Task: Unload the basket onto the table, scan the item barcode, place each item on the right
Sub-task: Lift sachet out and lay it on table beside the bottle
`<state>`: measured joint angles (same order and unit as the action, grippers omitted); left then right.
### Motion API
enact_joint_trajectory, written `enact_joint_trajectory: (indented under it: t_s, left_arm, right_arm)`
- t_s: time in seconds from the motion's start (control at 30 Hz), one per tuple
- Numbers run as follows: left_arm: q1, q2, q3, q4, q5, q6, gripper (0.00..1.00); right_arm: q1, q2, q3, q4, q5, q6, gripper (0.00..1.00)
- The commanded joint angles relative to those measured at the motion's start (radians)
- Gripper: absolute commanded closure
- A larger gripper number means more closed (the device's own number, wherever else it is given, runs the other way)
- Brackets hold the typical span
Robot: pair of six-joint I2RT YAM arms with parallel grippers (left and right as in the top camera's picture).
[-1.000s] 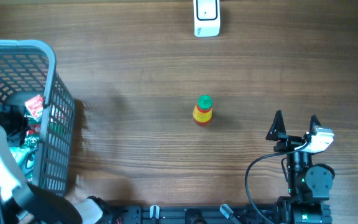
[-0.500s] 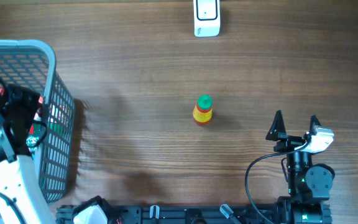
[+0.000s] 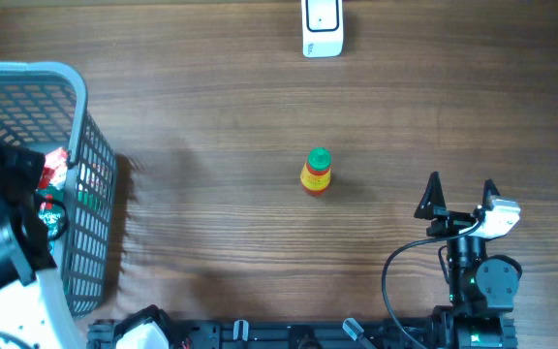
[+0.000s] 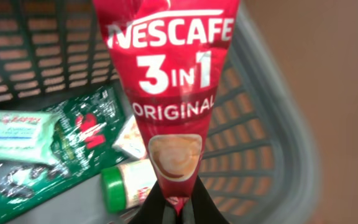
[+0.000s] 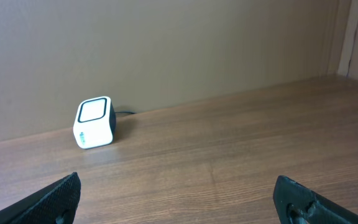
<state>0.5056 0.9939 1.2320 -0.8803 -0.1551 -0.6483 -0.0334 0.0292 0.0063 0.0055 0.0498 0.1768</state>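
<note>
Brown wood table (image 3: 211, 116), plain beige wall behind it in the right wrist view.

- Grey mesh basket (image 3: 76, 87) at 9 o'clock on the overhead, partly cut off by the frame edge.
- White scanner (image 3: 322, 27) at 12 o'clock by the far edge. It also shows in the right wrist view (image 5: 94, 122), at 10 o'clock.
- Small bottle (image 3: 316, 172), green cap with a yellow and red body, upright near table centre, well apart from everything else.
- Left gripper (image 4: 174, 202) is over the basket, fingers pressed together on the bottom tip of a red Nescafe 3in1 sachet (image 4: 169, 93). The sachet fills the middle of the wrist view, print facing the camera. On the overhead only a bit of red (image 3: 54, 165) shows, inside the basket's 3 o'clock wall.
- In the basket behind the sachet: a green pack (image 4: 73, 134) and a green-capped jar (image 4: 126, 186) lying on its side. Other contents are too blurred to name.
- Right gripper (image 3: 461, 189) at 4 o'clock near the front edge, fingers spread wide, nothing between them, pointing toward the far edge.
</note>
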Motion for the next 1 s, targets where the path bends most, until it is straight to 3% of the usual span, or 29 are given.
enact_joint_trajectory:
  t_s: [0.0,0.2,0.33,0.43,0.77,0.97]
  left_arm:
    - [-0.006,-0.122,0.019,0.026,0.111,0.013,0.96]
    - [-0.006,-0.239,0.019,0.037,0.372,0.023,0.96]
    - [-0.006,-0.253,0.019,0.043,0.611,0.137,0.96]
    - [-0.014,-0.253,0.019,0.042,0.693,0.180,0.96]
    - [-0.282,-0.253,0.019,0.027,0.748,0.296,0.96]
    - [-0.480,-0.224,0.018,0.005,0.673,0.304,0.96]
  right_arm:
    - [0.006,0.001,0.000,0.005,0.015,-0.019,0.00]
    - [0.006,0.001,0.000,0.005,0.015,-0.019,0.00]
    - [0.006,0.001,0.000,0.005,0.015,-0.019,0.00]
    - [0.006,0.001,0.000,0.005,0.015,-0.019,0.00]
    - [0.006,0.001,0.000,0.005,0.015,-0.019,0.00]
    - [0.006,0.001,0.000,0.005,0.015,-0.019,0.00]
